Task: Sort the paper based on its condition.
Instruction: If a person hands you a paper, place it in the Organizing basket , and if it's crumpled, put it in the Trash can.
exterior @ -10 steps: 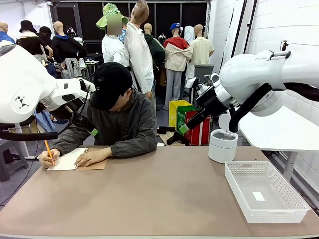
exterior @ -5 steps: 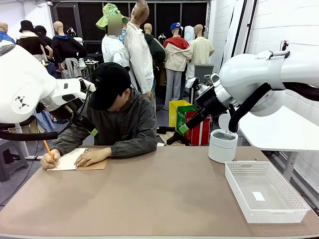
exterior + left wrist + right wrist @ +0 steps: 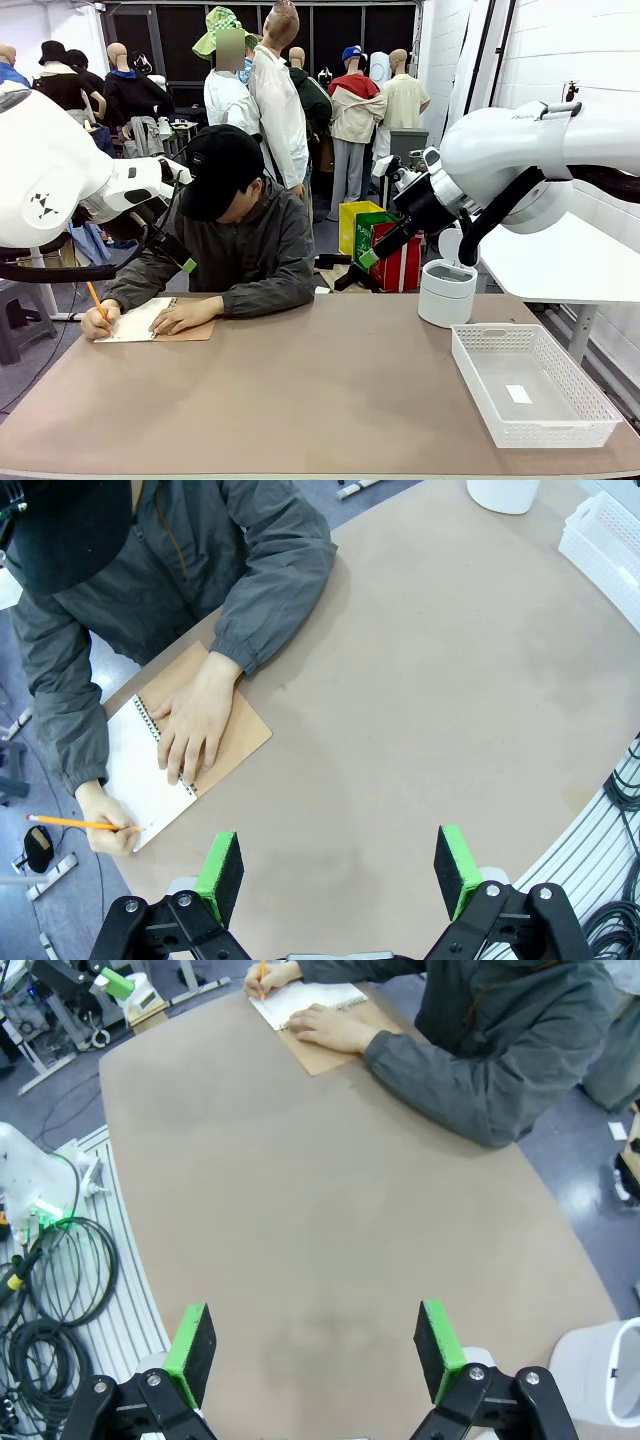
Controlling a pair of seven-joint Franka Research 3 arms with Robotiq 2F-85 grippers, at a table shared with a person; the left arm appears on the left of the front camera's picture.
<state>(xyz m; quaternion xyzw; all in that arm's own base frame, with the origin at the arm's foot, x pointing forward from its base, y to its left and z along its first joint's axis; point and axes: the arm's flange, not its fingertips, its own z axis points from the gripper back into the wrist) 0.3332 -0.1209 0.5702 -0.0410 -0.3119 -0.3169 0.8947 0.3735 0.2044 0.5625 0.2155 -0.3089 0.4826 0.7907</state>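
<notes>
white brick wall right, grey floor left.

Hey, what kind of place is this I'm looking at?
Probably a robotics lab or data-collection room: two white arms flank a brown table where a person writes in a notebook, with a white basket nearby.

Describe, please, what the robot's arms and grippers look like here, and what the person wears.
Both arms are glossy white with black cables; the left arm carries a small black mark. Each gripper, left and right, is black with green pads. The person wears a dark grey jacket and black cap.
</notes>
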